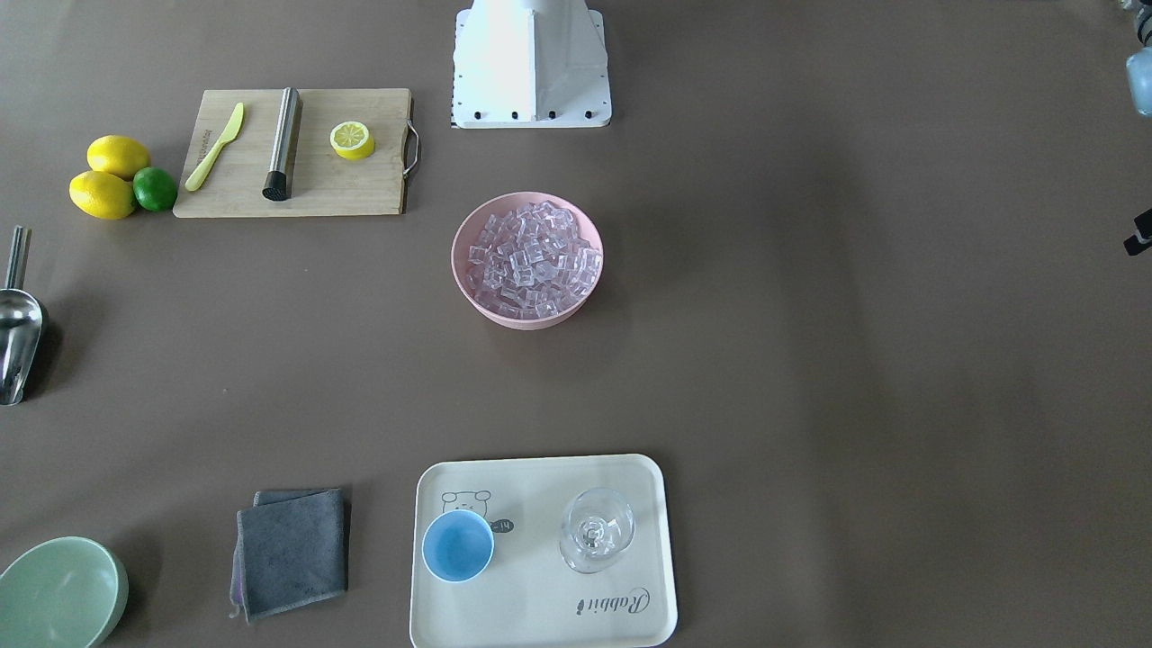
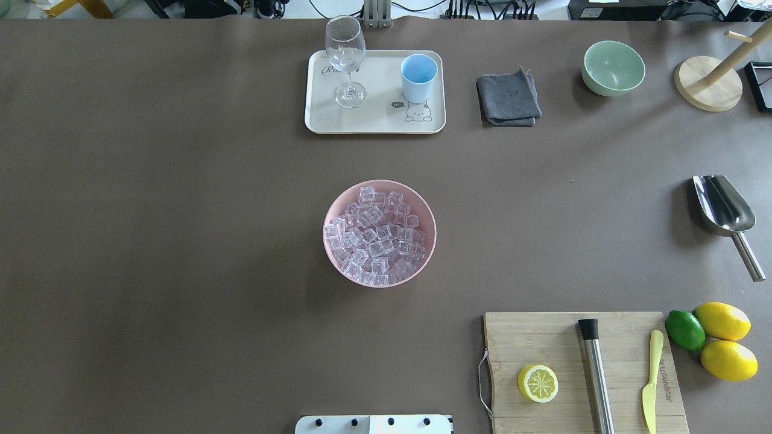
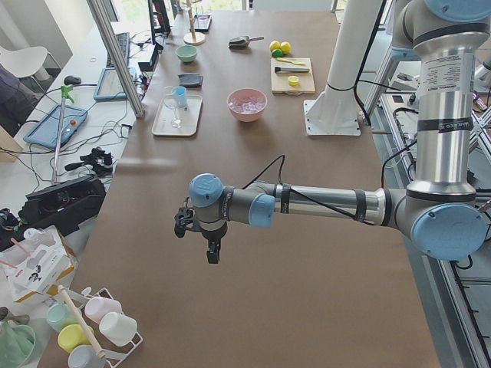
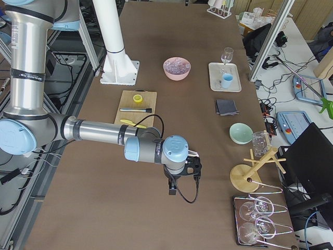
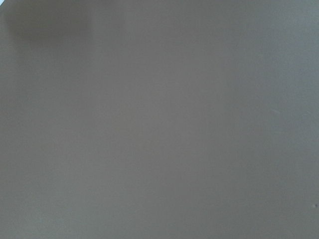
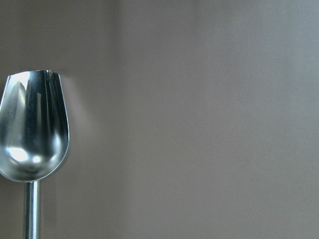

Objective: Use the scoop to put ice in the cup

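Note:
The silver scoop (image 2: 724,208) lies on the table at the robot's far right, handle toward the robot; it also shows in the front view (image 1: 18,333) and at the left of the right wrist view (image 6: 35,134). The ice (image 2: 379,235) fills a pink bowl (image 2: 330,253) at table centre. The light-blue cup (image 2: 418,77) stands empty on a cream tray (image 2: 374,126) at the far side. My right gripper (image 4: 171,188) hangs over the table's right end near the scoop. My left gripper (image 3: 211,253) hangs over the bare left end. I cannot tell whether either gripper is open or shut.
A stemmed glass (image 2: 345,57) shares the tray. A grey cloth (image 2: 508,97), a green bowl (image 2: 613,67) and a wooden stand (image 2: 708,87) sit at the far right. A cutting board (image 2: 543,343) with half lemon, steel cylinder (image 2: 596,374) and knife, plus lemons and lime (image 2: 684,330), lies near right.

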